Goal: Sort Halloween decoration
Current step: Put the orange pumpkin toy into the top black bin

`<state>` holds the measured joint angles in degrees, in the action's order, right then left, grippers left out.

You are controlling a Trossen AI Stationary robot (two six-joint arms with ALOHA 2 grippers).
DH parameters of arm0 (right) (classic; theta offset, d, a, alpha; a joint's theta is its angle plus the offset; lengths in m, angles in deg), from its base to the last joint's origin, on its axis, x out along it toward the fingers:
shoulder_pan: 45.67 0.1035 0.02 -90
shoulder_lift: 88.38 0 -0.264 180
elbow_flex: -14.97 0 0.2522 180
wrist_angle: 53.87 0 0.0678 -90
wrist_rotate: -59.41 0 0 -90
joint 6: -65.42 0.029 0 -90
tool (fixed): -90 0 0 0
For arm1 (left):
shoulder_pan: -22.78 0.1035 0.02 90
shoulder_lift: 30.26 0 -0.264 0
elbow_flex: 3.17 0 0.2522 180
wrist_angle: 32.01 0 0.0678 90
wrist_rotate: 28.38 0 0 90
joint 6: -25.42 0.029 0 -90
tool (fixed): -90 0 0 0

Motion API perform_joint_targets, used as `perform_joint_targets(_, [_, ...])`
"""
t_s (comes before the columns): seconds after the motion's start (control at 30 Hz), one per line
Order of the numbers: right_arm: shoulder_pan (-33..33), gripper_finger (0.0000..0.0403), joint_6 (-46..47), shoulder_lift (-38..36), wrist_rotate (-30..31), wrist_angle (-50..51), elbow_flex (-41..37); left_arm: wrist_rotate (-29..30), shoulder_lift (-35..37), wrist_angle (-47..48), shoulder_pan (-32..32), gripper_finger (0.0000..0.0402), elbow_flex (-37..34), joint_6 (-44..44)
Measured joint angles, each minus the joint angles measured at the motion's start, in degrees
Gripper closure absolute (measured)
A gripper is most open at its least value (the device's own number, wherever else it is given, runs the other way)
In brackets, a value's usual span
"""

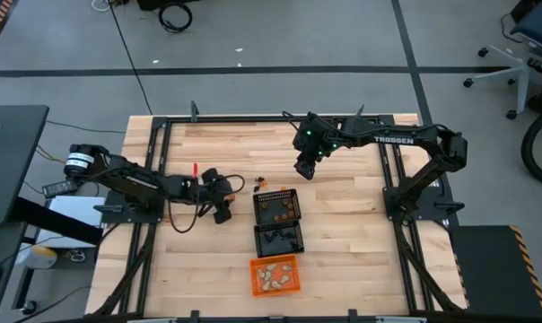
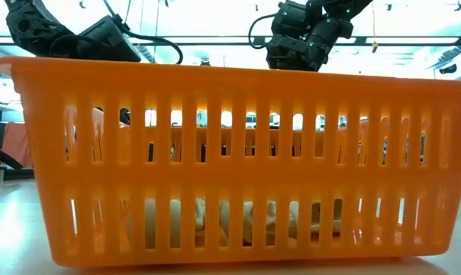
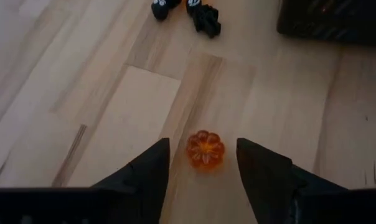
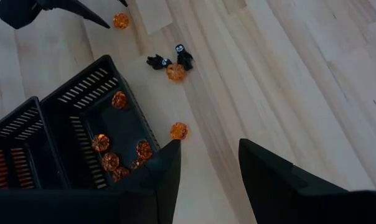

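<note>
here, left gripper (image 3: pixel 203 165) jaws spread around an orange pumpkin trinket (image 3: pixel 205 150) lying low-centre in the left wrist frame on the table (image 3: pixel 82 93), nothing pinched yet; closing off-centre could flick it away; right gripper (image 4: pixel 210 163) hangs open, empty.
</note>
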<state>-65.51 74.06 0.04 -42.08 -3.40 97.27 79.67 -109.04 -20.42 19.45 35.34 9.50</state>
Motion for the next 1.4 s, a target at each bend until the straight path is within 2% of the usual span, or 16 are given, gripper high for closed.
perform_joint_targets(0.2, [0.0, 0.0238, -0.1, 0.0, 0.0, -0.2, 0.0, -0.2, 0.0, -0.4, 0.8, 0.0183, -0.1, -0.3])
perform_joint_targets(0.37, [0.0, 0.0238, -0.2, 0.0, 0.0, -1.2, 0.0, -2.3, -2.2, -2.3, 2.8, 0.0191, -0.1, -3.4])
perform_joint_targets(0.53, [0.0, 0.0238, -0.3, 0.0, 0.0, -1.1, 0.0, -5.2, -3.9, -4.2, 2.9, 0.0204, -0.1, -3.0])
perform_joint_targets(0.97, [0.0, 0.0238, -0.8, 0.0, 0.0, -1.1, 0.0, -5.2, -4.0, -2.4, 2.7, 0.0209, 0.1, -2.8])
perform_joint_targets(1.07, [0.0, 0.0238, -0.9, 0.0, 0.0, -1.1, 0.0, -5.4, -4.0, -2.2, 2.7, 0.0225, 0.1, -2.8])
perform_joint_targets(1.27, [0.0, 0.0238, -0.9, 0.0, 0.0, -1.1, 0.0, -5.5, -4.0, -2.0, 2.7, 0.0287, 0.1, -2.8])
perform_joint_targets(1.4, [-0.1, 0.0238, -0.9, 0.0, 0.0, -1.1, 0.0, -5.6, -4.0, -1.9, 2.7, 0.0304, 0.1, -2.8])
